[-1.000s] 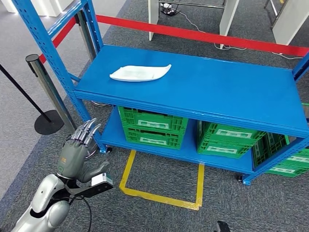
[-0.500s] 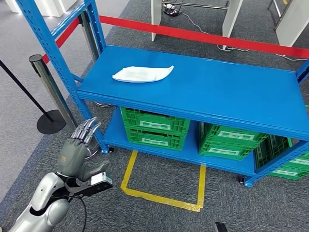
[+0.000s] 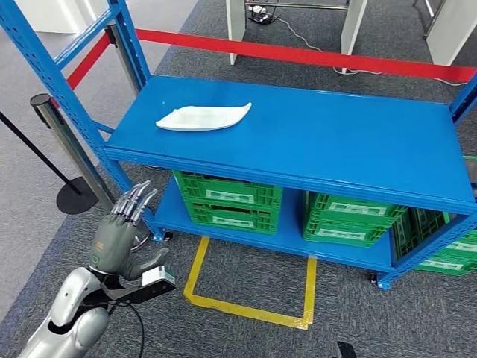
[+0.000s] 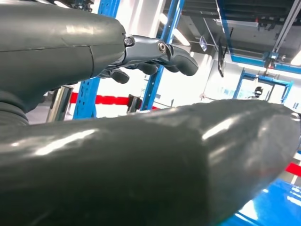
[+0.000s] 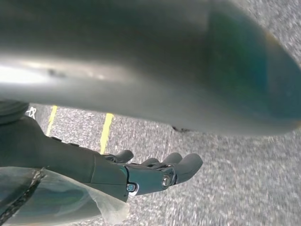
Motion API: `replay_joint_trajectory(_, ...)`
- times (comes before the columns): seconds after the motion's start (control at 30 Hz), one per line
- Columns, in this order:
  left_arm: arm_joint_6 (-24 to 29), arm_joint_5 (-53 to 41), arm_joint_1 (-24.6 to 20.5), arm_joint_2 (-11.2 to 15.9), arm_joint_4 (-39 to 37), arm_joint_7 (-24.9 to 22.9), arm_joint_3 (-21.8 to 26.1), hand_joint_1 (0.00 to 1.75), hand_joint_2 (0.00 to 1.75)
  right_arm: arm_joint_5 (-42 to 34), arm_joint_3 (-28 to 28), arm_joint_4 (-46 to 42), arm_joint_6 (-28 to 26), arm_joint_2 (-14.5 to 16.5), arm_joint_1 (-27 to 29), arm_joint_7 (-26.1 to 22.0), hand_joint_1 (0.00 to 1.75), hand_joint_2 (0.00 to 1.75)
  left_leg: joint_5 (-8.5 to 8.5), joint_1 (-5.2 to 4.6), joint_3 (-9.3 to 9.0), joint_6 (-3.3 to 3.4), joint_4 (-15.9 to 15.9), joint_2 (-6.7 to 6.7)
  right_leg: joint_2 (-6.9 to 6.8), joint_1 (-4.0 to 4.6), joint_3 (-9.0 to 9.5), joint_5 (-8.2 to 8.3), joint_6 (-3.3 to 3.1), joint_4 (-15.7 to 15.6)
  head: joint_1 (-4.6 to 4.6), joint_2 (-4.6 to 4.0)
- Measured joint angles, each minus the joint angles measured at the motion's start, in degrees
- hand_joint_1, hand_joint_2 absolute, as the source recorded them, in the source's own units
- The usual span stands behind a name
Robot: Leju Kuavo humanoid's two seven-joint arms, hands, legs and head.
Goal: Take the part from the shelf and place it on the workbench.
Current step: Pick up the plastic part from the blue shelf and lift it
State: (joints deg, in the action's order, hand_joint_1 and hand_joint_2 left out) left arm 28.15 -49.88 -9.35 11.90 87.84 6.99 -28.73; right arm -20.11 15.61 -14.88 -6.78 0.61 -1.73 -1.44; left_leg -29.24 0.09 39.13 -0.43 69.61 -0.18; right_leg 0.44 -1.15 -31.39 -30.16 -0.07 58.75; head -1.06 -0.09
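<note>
**Q:** Which step is this taken to be, and where is the part?

**A:** The approach, by the look of it; nothing has been picked up yet. The flat white leaf-shaped plastic part (image 3: 203, 117) is seen lying on the top deck of the blue steel shelf (image 3: 337, 142), upper left of centre in the head view. The grey left hand (image 3: 119, 239) is held low at the lower left, well apart from the part, fingers spread, nothing gripped. The right hand (image 5: 149, 172) is caught over grey carpet, fingers stretched out, empty.

**Q:** What's called for next? Any writing to be read?

**A:** A reach up and over the shelf's front edge is probably needed, then a shallow grip on that thin rim. White labels are carried on the green slatted plastic crates (image 3: 229, 200) below, but no text can be made out.
</note>
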Motion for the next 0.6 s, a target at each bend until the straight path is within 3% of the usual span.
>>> replay_joint_trajectory(0.07, 0.0, 0.0, -0.1, 0.0, 0.0, 0.0, 0.0, 0.0, 0.0, 0.0, 0.0, 0.0, 0.0, 0.1, -0.1, 0.0, 0.0, 0.0, 3.48, -0.4, -2.92, 1.16, -7.0, 0.01, 0.1, 0.09, 0.34, -0.31, 0.13, -0.1, -0.13, 0.0)
replay_joint_trajectory(0.1, 0.0, 0.0, -0.1, 0.1, 0.0, 0.0, 0.0, 0.0, 0.0, 0.0, 0.0, 0.0, 0.0, 0.1, -0.1, 0.0, 0.0, 0.0, 4.02, -0.66, -3.72, 1.66, -9.0, 0.03, 0.11, 0.08, 0.3, -0.38, 0.32, -0.2, -0.17, 0.0)
replay_joint_trajectory(0.17, 0.0, 0.0, -0.2, 0.1, 0.0, 0.0, 0.0, 0.0, 0.0, 0.0, 0.0, 0.0, 0.1, 0.2, -0.1, 0.0, 0.0, 0.0, 3.59, -1.0, -4.02, 2.32, -10.2, 0.04, 0.01, 0.07, 0.1, -0.42, 0.91, -0.3, -0.21, 0.0)
replay_joint_trajectory(0.23, 0.0, 0.0, -0.2, 0.1, 0.0, 0.0, 0.0, 0.0, 0.0, 0.0, 0.0, 0.0, 0.1, 0.3, -0.1, 0.0, 0.0, 0.0, 3.41, -0.71, -4.68, 2.54, -11.6, 0.09, -0.22, 0.13, -0.11, -0.91, 1.51, -0.2, -0.28, 0.01)
replay_joint_trajectory(0.3, 0.0, 0.0, -0.3, 0.0, 0.0, 0.0, 0.0, 0.0, 0.0, 0.0, 0.0, 0.0, 0.1, 0.3, -0.2, 0.0, 0.0, 0.0, 3.5, -0.34, -5.52, 2.61, -12.8, 0.17, -0.31, 0.22, -1.93, -2.93, 1.85, 3.4, -0.48, 0.01)
replay_joint_trajectory(0.37, 0.0, 0.0, -0.3, 0.0, 0.0, 0.0, 0.0, 0.0, 0.0, 0.0, 0.0, 0.0, 0.0, 0.2, -0.2, 0.0, 0.0, 0.0, 3.31, -0.44, -5.82, 2.8, -12.9, 0.19, -0.31, 0.18, -5.91, -5.75, 2.06, 10.7, -0.61, 0.0)
replay_joint_trajectory(0.4, 0.0, 0.0, -0.3, 0.0, 0.0, 0.0, -0.1, 0.0, 0.0, 0.0, 0.0, 0.0, 0.0, 0.2, -0.1, 0.0, 0.0, 0.0, 3.16, -0.48, -5.88, 2.83, -12.9, 0.15, -0.32, 0.16, -7.74, -6.31, 2.18, 13.6, -0.65, 0.0)
replay_joint_trajectory(0.43, 0.0, 0.0, -0.2, 0.0, -0.1, 0.0, -0.1, 0.0, 0.0, 0.0, 0.0, 0.1, 0.0, 0.2, 0.0, 0.0, 0.0, 0.0, 2.99, -0.53, -6.0, 2.82, -12.9, 0.09, -0.33, 0.14, -8.78, -5.87, 2.28, 14.7, -0.66, 0.0)
replay_joint_trajectory(0.47, 0.0, 0.0, -0.2, 0.0, -0.1, 0.0, -0.1, 0.0, 0.0, 0.0, 0.0, 0.1, 0.0, 0.2, 0.0, 0.0, 0.0, 0.0, 2.79, -0.53, -6.21, 2.73, -12.8, 0.02, -0.34, 0.12, -8.7, -4.28, 2.34, 13.5, -0.67, 0.0)
replay_joint_trajectory(0.53, 0.0, 0.0, -0.1, 0.0, -0.1, 0.1, -0.2, 0.0, 0.0, 0.0, 0.0, 0.2, 0.0, 0.2, 0.0, 0.0, 0.0, 0.0, 2.21, -0.51, -6.82, 2.34, -12.6, -0.08, -0.4, 0.09, -5.99, 0.17, 2.27, 6.8, -0.67, 0.0)
replay_joint_trajectory(0.6, 0.0, 0.0, -0.2, 0.0, -0.1, 0.1, -0.2, 0.0, 0.0, 0.0, 0.0, 0.2, 0.0, 0.2, -0.1, 0.0, 0.0, 0.0, 1.63, -0.7, -6.93, 1.76, -12.1, -0.09, -0.39, 0.15, -3.19, 2.09, 1.89, 1.1, -0.64, 0.0)
